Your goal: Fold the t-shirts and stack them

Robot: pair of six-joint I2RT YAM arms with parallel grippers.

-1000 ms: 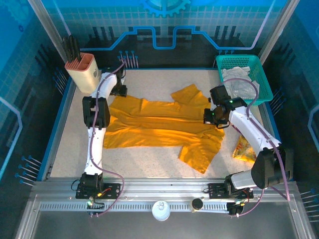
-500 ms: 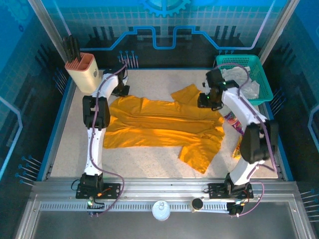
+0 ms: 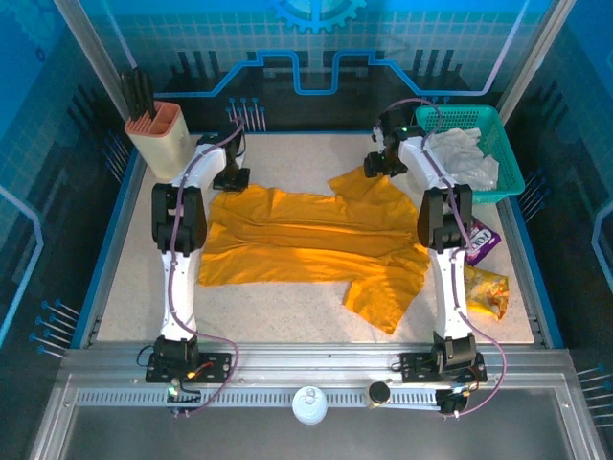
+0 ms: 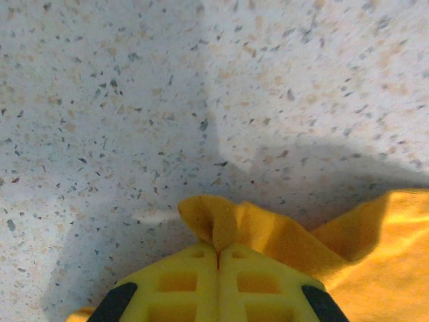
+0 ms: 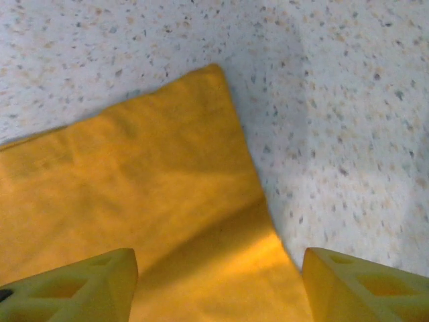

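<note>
Here the left claw (image 4: 218, 258) pinches a far corner of the orange shirt (image 3: 306, 240) on the surface (image 3: 287, 158); the right claw (image 5: 218, 282) gapes wide over the sleeve (image 5: 134, 168). Closing off its edge could skew the fold.

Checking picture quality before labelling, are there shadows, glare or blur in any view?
Left wrist: soft shadow on the table beyond the orange t-shirt; right wrist: shaded band across the shirt, slightly soft focus; top external: bright streak across the shirt.

Moved right gripper (image 5: 214, 285) from mustard-orange t-shirt (image 3: 306, 240) right edge to far sleeve, jaws now apart. Closed left gripper (image 4: 218, 255) onto far-left corner.
</note>
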